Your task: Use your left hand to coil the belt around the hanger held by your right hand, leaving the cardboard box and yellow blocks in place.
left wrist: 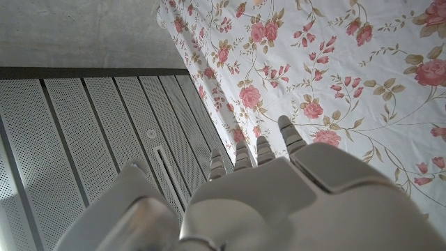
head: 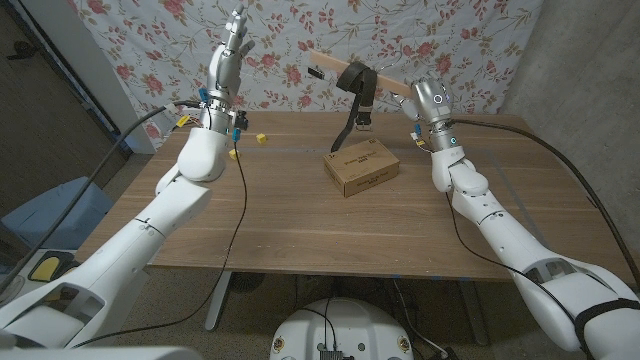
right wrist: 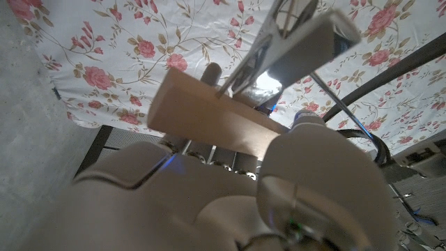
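Observation:
My right hand (head: 428,101) grips one end of a wooden hanger (head: 328,68), held up over the table's far side. A black belt (head: 358,82) is wound around the hanger's bar, and its tail hangs down to just above the cardboard box (head: 362,167). In the right wrist view the hanger's bar (right wrist: 212,115) lies across my right hand (right wrist: 209,202). My left hand (head: 233,42) is raised high at the far left, fingers stretched up and holding nothing. It stands well apart from the belt. The left wrist view shows the left hand (left wrist: 279,202) against the floral curtain.
Two yellow blocks (head: 261,139) (head: 233,154) lie on the wooden table (head: 300,230) near my left forearm. A floral curtain (head: 300,30) hangs behind the table. Cables run along both arms.

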